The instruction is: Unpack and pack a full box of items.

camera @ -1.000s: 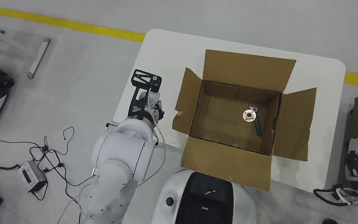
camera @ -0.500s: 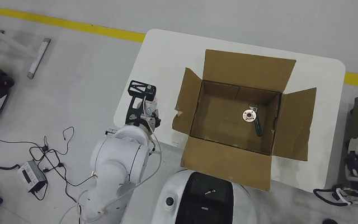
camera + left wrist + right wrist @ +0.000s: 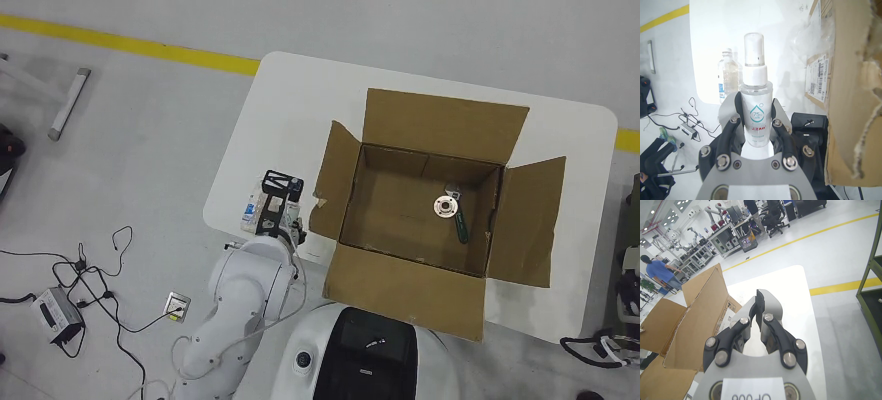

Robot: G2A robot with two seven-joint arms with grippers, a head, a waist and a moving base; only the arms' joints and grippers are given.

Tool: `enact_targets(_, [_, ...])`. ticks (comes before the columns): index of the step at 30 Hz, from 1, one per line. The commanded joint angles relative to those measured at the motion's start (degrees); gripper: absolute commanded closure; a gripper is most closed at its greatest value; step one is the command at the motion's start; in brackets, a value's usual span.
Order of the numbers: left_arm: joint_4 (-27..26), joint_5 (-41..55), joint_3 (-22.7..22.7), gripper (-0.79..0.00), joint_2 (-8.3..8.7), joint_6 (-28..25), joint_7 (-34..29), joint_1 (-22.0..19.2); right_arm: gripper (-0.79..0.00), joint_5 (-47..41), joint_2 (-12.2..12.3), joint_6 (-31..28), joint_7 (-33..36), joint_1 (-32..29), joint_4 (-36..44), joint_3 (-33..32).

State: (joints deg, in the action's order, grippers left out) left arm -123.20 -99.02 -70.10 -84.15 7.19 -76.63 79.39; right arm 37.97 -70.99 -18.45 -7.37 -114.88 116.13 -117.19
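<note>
Unpacking, I'd say: the left gripper (image 3: 756, 103) is clamped on the spray bottle (image 3: 755, 83), on its side at the table (image 3: 290, 110) edge beside the box (image 3: 410, 290); next, stand it near the water bottle (image 3: 725, 75). Right gripper (image 3: 758, 306) pinched together, empty

A white rounded-corner table (image 3: 290, 100) stands on pale grey floor. Beyond its far edge runs a yellow painted floor line (image 3: 130, 45). Off the table's left side lie tangled black cables (image 3: 100, 290) and a small grey power adapter (image 3: 58, 312) — farther out, a grey metal bar (image 3: 70, 100). Right of the table stands an olive-green metal shelf frame (image 3: 869, 266).
</note>
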Motion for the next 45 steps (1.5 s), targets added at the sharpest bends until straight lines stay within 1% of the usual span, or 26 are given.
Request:
enact_targets(1, [1.2, 1.3, -0.2, 0.000, -0.12, 1.2, 0.8, 0.6, 0.000, 0.0, 0.0, 0.0, 0.0, 0.0, 0.0, 0.0])
enact_targets(4, [3.8, 2.1, -0.1, 0.000, -0.19, 1.3, 2.2, 1.1, 0.000, 0.0, 0.0, 0.0, 0.0, 0.0, 0.0, 0.0])
enact_targets(6, [5.8, 0.9, 0.5, 0.000, -0.19, 0.9, 3.2, 1.1, 0.000, 0.0, 0.0, 0.0, 0.0, 0.0, 0.0, 0.0])
enact_targets(8, [7.4, 1.5, 0.9, 0.000, -0.34, 1.8, 4.2, 0.9, 0.000, 0.0, 0.0, 0.0, 0.0, 0.0, 0.0, 0.0])
enact_targets(13, [12.9, 0.3, 1.5, 0.000, -0.60, 2.8, 6.2, -0.9, 0.000, 0.0, 0.0, 0.0, 0.0, 0.0, 0.0, 0.0])
enact_targets(18, [17.9, 0.3, 1.5, 0.000, -0.88, 3.3, 6.1, -3.0, 0.000, 0.0, 0.0, 0.0, 0.0, 0.0, 0.0, 0.0])
enact_targets(27, [22.7, 1.3, 1.5, 0.000, -1.38, 4.0, 6.5, -6.0, 0.000, 0.0, 0.0, 0.0, 0.0, 0.0, 0.0, 0.0])
enact_targets(29, [23.5, 1.5, 1.5, -0.142, -1.49, 4.1, 6.2, -6.7, 0.000, 0.0, 0.0, 0.0, 0.0, 0.0, 0.0, 0.0])
enact_targets(30, [24.0, 1.5, 1.4, -0.163, -1.53, 4.1, 6.2, -7.0, 0.000, 0.0, 0.0, 0.0, 0.0, 0.0, 0.0, 0.0])
enact_targets(32, [24.7, 1.9, 1.3, -0.342, -1.61, 4.1, 6.3, -7.6, 0.000, 0.0, 0.0, 0.0, 0.0, 0.0, 0.0, 0.0])
enact_targets(33, [25.0, 2.1, 1.2, -0.566, -1.65, 4.0, 6.4, -7.8, 0.000, 0.0, 0.0, 0.0, 0.0, 0.0, 0.0, 0.0])
enact_targets(34, [25.2, 2.2, 1.2, -0.751, -1.68, 4.0, 6.5, -7.9, 0.000, 0.0, 0.0, 0.0, 0.0, 0.0, 0.0, 0.0])
enact_targets(35, [25.4, 2.2, 1.1, -0.785, -1.70, 4.0, 6.6, -8.0, 0.000, 0.0, 0.0, 0.0, 0.0, 0.0, 0.0, 0.0])
enact_targets(40, [24.5, 2.6, 0.8, -0.785, -1.80, 3.6, 5.9, -8.3, 0.000, 0.0, 0.0, 0.0, 0.0, 0.0, 0.0, 0.0])
enact_targets(45, [20.8, 1.6, 0.3, -0.785, -1.74, 2.8, 4.1, -7.8, 0.000, 0.0, 0.0, 0.0, 0.0, 0.0, 0.0, 0.0])
